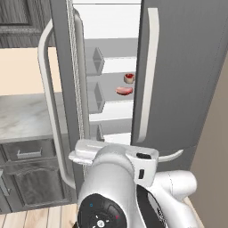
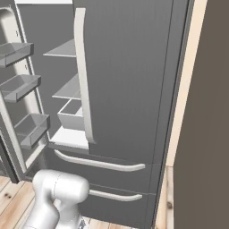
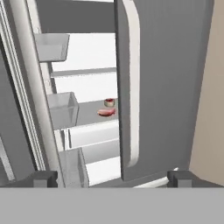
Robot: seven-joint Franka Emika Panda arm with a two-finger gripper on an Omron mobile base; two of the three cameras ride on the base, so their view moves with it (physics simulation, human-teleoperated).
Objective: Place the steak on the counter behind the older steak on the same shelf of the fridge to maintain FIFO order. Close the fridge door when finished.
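The fridge stands with its left door swung open and its right door shut. On a middle white shelf lies the older steak, a flat pinkish-red slab. Right behind it sits the steak, small and round with a tan rim. The hand view looks into the gap from a distance and shows the steak behind the older steak. My gripper is open, its fingertips set wide apart with nothing between them, well back from the shelf. The marble counter lies left of the open door.
The open door carries several clear bins and a long pale handle. Two drawers with pale handles sit under the fridge doors. A beige wall panel stands on the right. Dark cabinets are below the counter.
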